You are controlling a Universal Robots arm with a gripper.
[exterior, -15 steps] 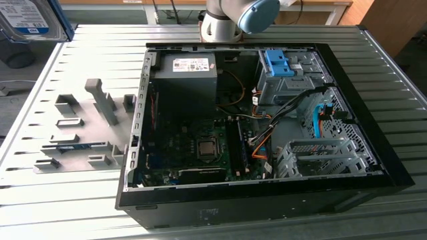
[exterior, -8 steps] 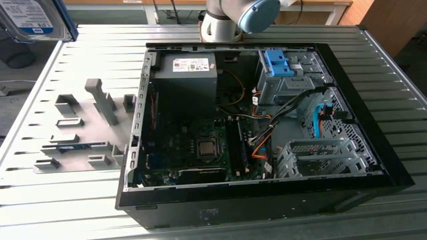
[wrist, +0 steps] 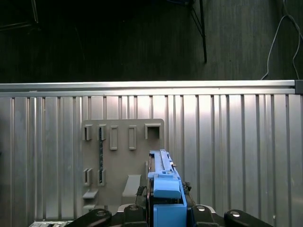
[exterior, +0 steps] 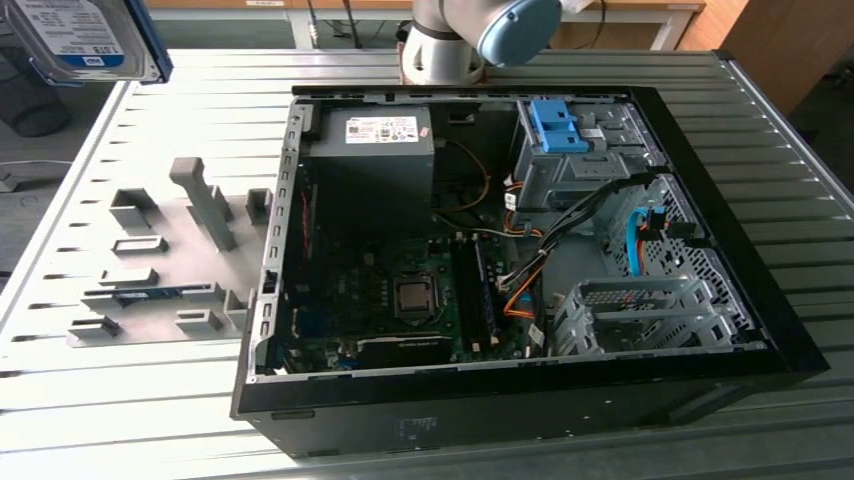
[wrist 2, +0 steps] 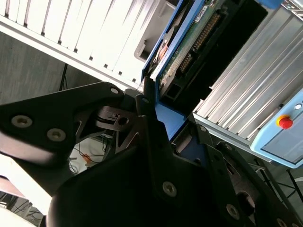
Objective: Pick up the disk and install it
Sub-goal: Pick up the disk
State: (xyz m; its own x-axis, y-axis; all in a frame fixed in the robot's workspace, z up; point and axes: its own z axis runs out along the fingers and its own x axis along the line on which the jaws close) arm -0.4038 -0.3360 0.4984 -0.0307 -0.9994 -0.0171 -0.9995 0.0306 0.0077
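The disk (exterior: 80, 40), a silver drive with a white-and-blue label in a blue caddy, hangs high above the table at the exterior view's far left, beyond the open computer case (exterior: 507, 230). In the second wrist view my gripper (wrist 2: 168, 116) is shut on the disk (wrist 2: 189, 42), its dark fingers (wrist 2: 147, 101) clamping the blue caddy while the drive's green circuit board faces the camera. The first wrist view looks along the disk (wrist: 163, 182) edge-on, standing up between the gripper's (wrist: 165, 213) dark fingers, above the grey holder rack (wrist: 123, 156).
The case lies open on the slatted metal table (exterior: 120, 400), with a power supply (exterior: 374, 150), a motherboard, loose cables and a metal drive cage holding a blue bracket (exterior: 561, 125). The grey holder rack (exterior: 160, 260) sits left of the case. A pendant with a red button (wrist 2: 285, 123) lies nearby.
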